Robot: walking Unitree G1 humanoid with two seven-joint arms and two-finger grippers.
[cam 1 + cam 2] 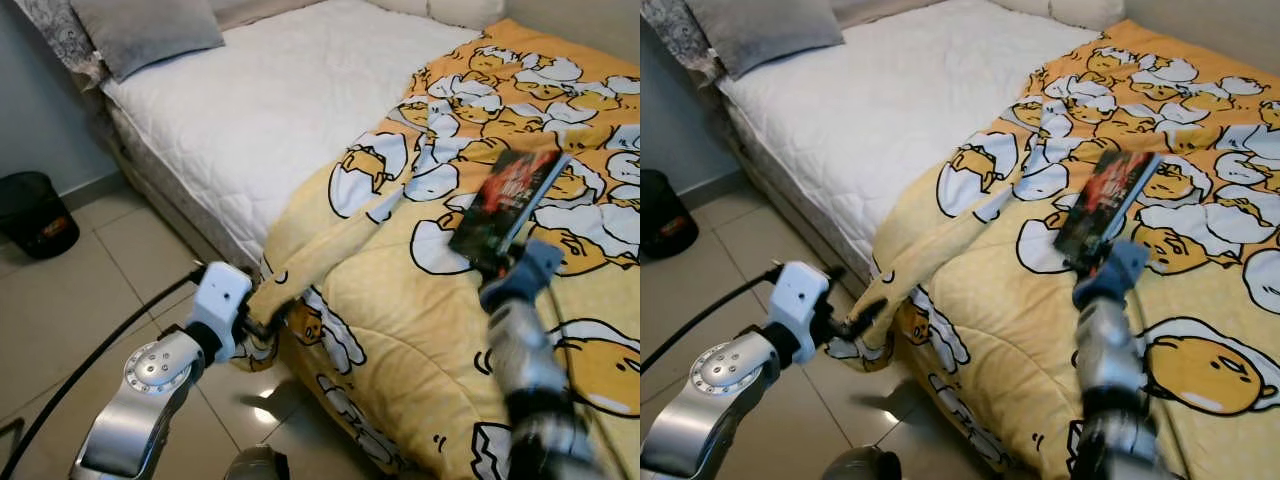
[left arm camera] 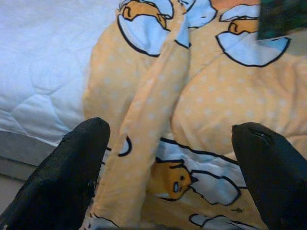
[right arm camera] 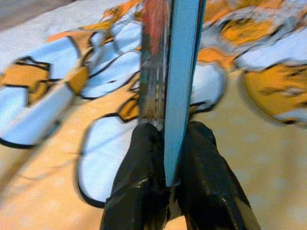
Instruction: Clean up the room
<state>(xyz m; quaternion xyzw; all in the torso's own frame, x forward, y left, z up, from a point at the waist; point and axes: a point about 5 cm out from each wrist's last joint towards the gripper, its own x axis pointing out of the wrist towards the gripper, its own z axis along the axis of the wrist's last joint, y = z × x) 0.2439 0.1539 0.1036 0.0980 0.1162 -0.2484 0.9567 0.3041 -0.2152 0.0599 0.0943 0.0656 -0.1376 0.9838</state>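
The book (image 1: 512, 208) is up in the air above the yellow quilt (image 1: 400, 300), pinched at its lower end by the right gripper (image 1: 497, 262), which is clamped tight on it. It stands tilted, cover facing the head camera, over the rumpled quilt on the bed's right half. The left gripper (image 1: 262, 322) sits low at the bed's edge with its fingers spread wide, either side of a hanging fold of quilt (image 1: 300, 262) where it droops toward the floor (image 1: 90, 300).

My read: the book is being carried off the bed while the left arm lines up on the quilt. To do this well, keep the squeeze firm, because the hold is only at one end and the book could swing or slip. Carry it level and slow. On the left, push the fingers further round the fold before closing, so they catch a full bunch of cloth and not just a thin edge.

The right wrist view gives what the head cannot: the book edge-on, its pale blue page block and dark red cover wedged between the two black fingers (image 3: 144, 182). The left wrist view shows the fold running between the spread fingers (image 2: 67, 167). The head views alone take in the grey pillow (image 1: 145, 30) and a dark bin (image 1: 35, 212) on the floor, a likely spot for rubbish.
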